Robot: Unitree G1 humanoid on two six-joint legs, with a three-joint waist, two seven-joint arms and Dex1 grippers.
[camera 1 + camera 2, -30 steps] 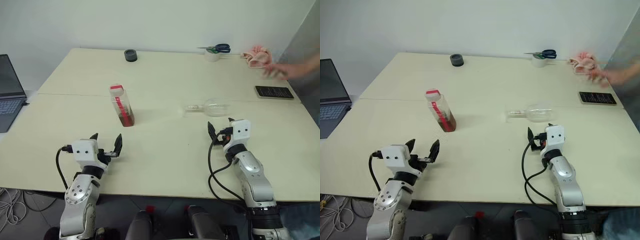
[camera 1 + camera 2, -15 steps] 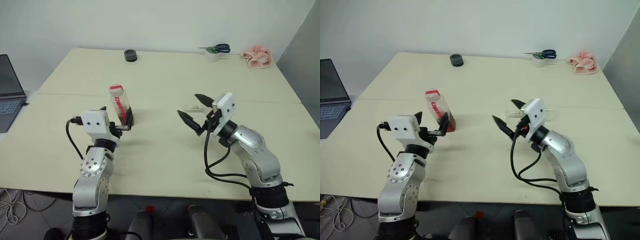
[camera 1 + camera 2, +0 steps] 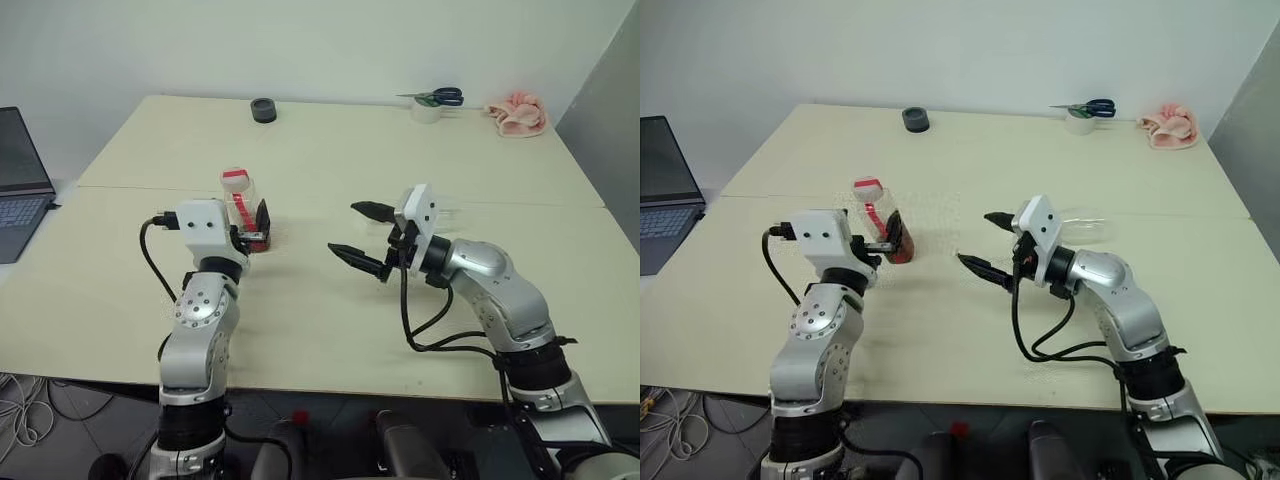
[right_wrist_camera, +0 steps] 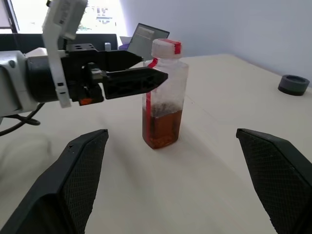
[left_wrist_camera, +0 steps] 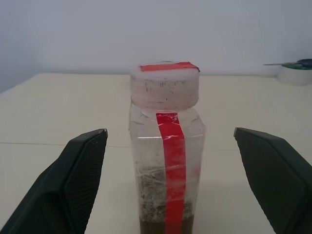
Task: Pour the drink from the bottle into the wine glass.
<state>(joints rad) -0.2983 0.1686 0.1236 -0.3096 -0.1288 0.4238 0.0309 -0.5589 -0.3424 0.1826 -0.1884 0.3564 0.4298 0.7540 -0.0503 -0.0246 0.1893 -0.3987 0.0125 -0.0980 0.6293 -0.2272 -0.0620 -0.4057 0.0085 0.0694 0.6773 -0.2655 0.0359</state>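
Note:
The bottle (image 3: 240,200) stands upright left of the table's middle, capped in red and white, with the drink (image 4: 162,127) filling its bottom part. My left gripper (image 3: 250,224) is open just in front of it, one finger to each side of the bottle (image 5: 165,161) and not touching it. To the right, my right gripper (image 3: 344,228) is open and points left at the bottle (image 4: 164,97) from a short way off. The wine glass (image 3: 1092,226) lies on its side behind my right hand, partly hidden.
A laptop (image 3: 20,185) sits off the table's left edge. At the far edge are a grey tape roll (image 3: 262,110), scissors on a white roll (image 3: 430,100) and a pink cloth (image 3: 517,112).
Both arms rose. The left gripper went forward to the bottle; the right swung left to point at it. The person's hand and the dark phone have left the far right.

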